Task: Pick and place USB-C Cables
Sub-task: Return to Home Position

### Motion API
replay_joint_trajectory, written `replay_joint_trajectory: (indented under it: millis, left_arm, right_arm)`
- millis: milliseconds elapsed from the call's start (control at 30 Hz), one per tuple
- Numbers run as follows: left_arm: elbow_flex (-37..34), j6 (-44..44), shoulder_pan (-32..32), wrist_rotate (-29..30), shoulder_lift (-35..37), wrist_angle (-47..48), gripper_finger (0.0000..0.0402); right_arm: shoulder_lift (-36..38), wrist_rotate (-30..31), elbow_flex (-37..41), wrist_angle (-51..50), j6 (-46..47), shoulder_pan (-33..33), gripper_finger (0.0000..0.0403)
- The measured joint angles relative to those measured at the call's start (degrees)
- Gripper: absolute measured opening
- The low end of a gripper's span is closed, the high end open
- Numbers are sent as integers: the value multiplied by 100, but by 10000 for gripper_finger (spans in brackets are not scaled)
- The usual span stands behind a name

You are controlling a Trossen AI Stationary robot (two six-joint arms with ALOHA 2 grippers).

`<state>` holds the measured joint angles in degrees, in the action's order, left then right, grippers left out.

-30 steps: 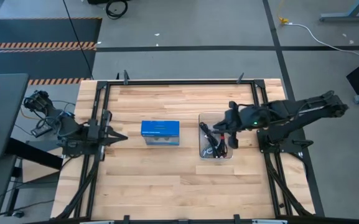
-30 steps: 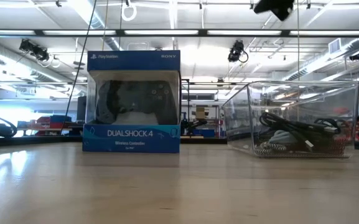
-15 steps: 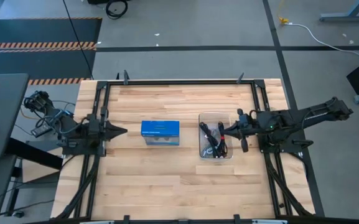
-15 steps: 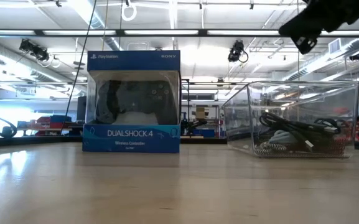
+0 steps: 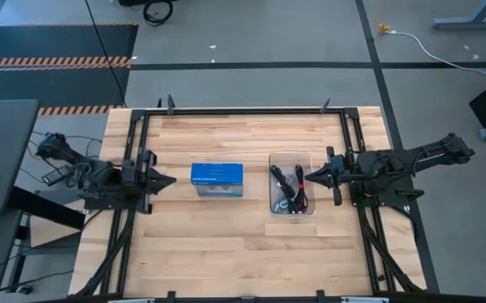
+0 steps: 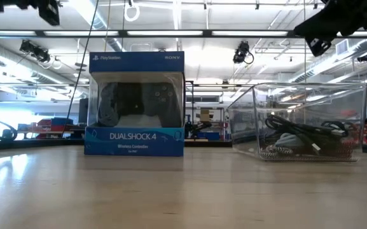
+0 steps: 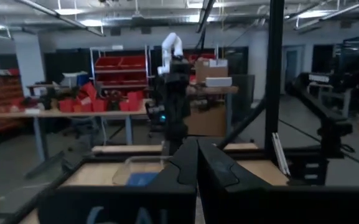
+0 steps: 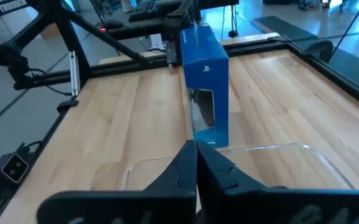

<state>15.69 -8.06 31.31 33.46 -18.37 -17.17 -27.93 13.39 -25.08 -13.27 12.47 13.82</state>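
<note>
From above, the USB-C cables (image 5: 289,190) lie heaped inside the clear bin (image 5: 273,158) on the wooden table (image 5: 243,252). They are mostly black loops with a reddish fleck, too tangled to count. The blue box (image 5: 217,178) stands just beside the bin, toward the left arm. The left gripper (image 5: 168,179) sits at its own table edge, pointing at the box. The right gripper (image 5: 311,176) hangs at the bin's outer side, and its tip looks pinched to a point.

At table level the box reads as a DualShock 4 controller box (image 6: 137,105), upright, with the pad visible through its window. The bin's wall (image 6: 310,95) shows the cables (image 6: 301,141) resting on its floor: black cords, a pale grey one and a braided one (glare blurs the far end). Only dark scraps of each arm cut into the upper corners, and only the right claw shows here.

In the left wrist view, the left gripper's fingers (image 7: 213,171) are pressed together with nothing between them. The box and bin are largely hidden behind them, and the right arm shows beyond.

In the right wrist view, the right gripper's fingers (image 8: 180,167) meet likewise, empty. The box (image 8: 204,87) stands beyond the bin's rim (image 8: 279,148), and the cables are hidden below the fingers.
</note>
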Motion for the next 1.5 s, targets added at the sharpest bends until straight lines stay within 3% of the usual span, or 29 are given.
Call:
replay_joint_trajectory:
  millis: [200,367,567,967,1300,1500]
  left_arm:
    - [-340,443,-637,-646,86,20,4]
    - [-532,740,-1156,-979,82,2,4]
    - [-903,1208,-1775,-1305,85,-146,4]
    - [-1447,1329,-2233,-1575,85,-830,4]
    - [-1519,1372,-2410,-1587,87,-857,4]
    - [-1522,1394,-2564,-1984,87,-774,4]
  right_arm:
    - [-1,-285,166,719,-425,0,3]
    - [104,-612,956,1841,-704,-15,3]
    - [617,-707,1692,2170,-676,-251,3]
    - [1601,-1434,2132,2041,-923,-817,3]
    - [1874,-1836,2472,1977,-884,-1362,4]
    - [1898,-2174,2472,1910,-752,-1732,4]
